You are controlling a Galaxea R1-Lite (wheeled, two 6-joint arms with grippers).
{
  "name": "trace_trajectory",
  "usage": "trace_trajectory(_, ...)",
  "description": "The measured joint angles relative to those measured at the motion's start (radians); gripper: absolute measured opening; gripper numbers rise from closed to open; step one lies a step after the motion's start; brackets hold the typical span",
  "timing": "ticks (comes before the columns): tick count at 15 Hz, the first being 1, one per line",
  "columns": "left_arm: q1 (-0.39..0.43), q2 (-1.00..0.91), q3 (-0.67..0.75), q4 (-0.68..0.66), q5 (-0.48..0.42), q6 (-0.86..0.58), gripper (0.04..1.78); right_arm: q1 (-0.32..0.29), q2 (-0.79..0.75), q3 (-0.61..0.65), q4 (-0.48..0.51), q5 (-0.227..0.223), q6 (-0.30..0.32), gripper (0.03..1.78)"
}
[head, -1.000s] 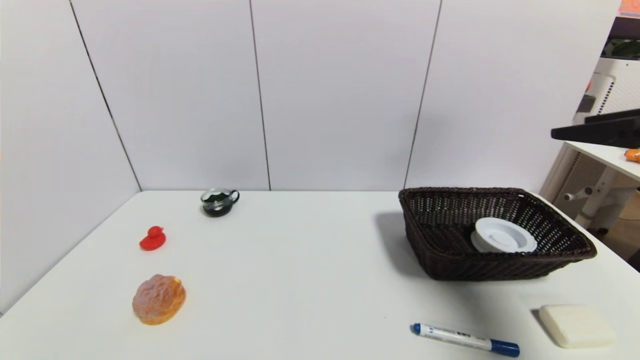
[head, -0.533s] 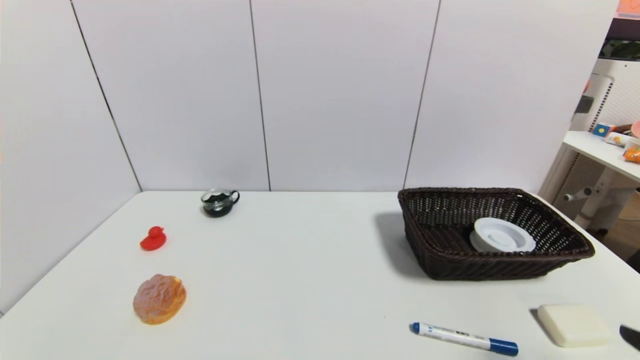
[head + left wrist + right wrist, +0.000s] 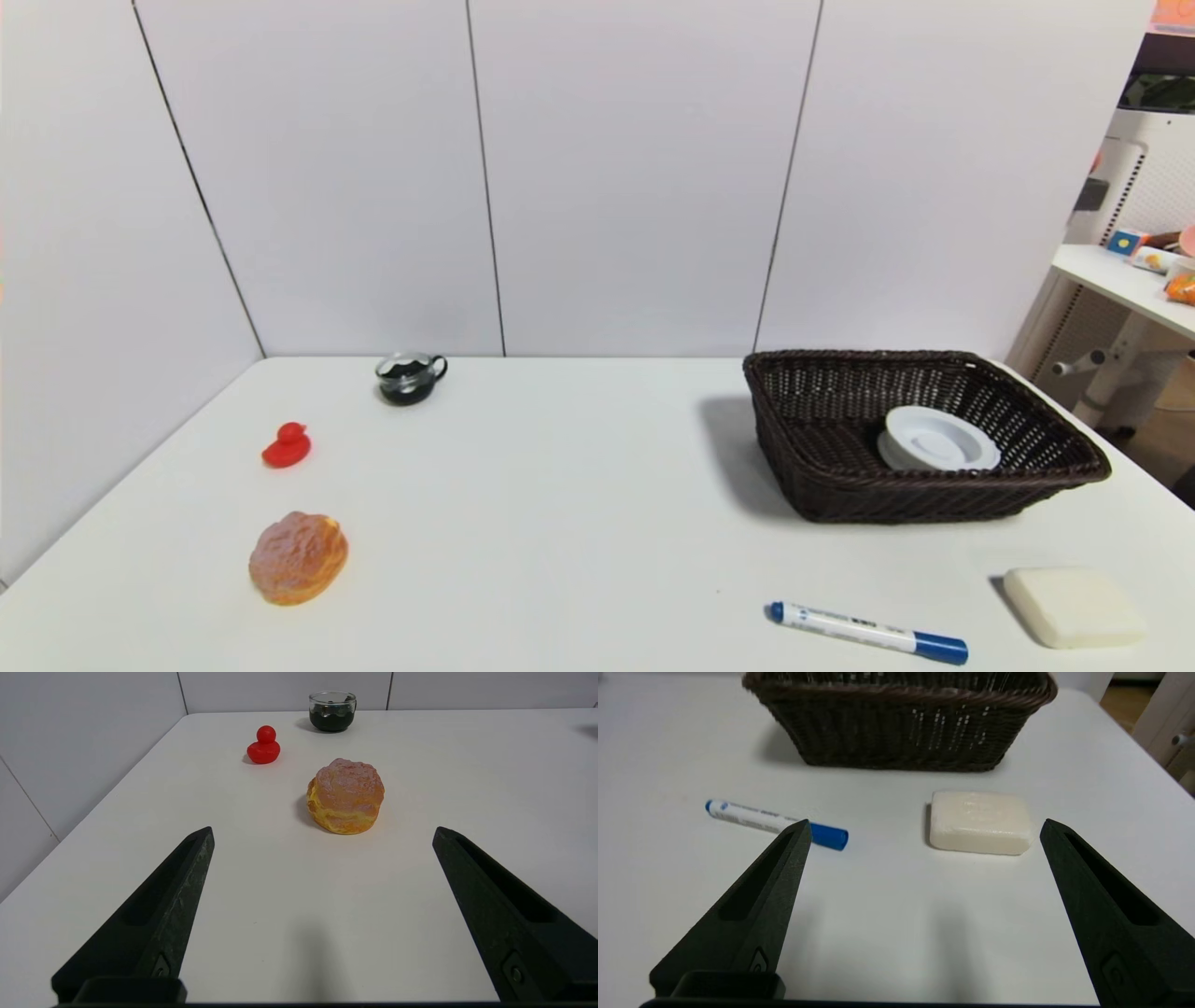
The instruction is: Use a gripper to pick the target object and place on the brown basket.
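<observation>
The white dish (image 3: 938,439) lies inside the brown basket (image 3: 822,485), toward its right half, resting on the woven floor with its ring facing up; it sat in the same spot a second ago, so the drop looks done. What has changed is the right arm: a second ago a dark part of it hung at the right edge of the head view above the basket, half a second ago only a tip showed at the lower right corner, and now it is out of that view altogether. The right gripper (image 3: 924,828) hangs low over the table (image 3: 560,467) with its jaws spread wide and holding nothing, facing the cream block (image 3: 978,821) and the blue pen (image 3: 775,819), the basket's near wall beyond them. The left gripper (image 3: 322,833) sits parked, jaws also wide apart and empty, facing the bun (image 3: 345,795), the red duck (image 3: 264,745) and the dark cup (image 3: 332,710). I judge the task essentially complete.
</observation>
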Motion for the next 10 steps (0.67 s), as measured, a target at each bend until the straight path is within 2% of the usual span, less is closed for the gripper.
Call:
trace_trajectory(1, 0.000, 0.000, 0.000, 0.000, 0.000, -0.001, 1.69, 0.001, -0.036, 0.006, -0.007, -0.021, 0.029, 1.69)
trace_trajectory(3, 0.000, 0.000, 0.000, 0.000, 0.000, 0.000, 1.69, 0.003, -0.078, 0.037, -0.026, -0.068, 0.041, 1.69)
trace_trajectory(5, 0.000, 0.000, 0.000, -0.001, 0.000, 0.000, 1.69, 0.003, -0.096, 0.051, -0.051, -0.057, 0.010, 1.69)
trace_trajectory(10, 0.000, 0.000, 0.000, -0.001, 0.000, -0.001, 1.69, 0.003, -0.107, 0.055, -0.049, -0.057, 0.014, 1.69)
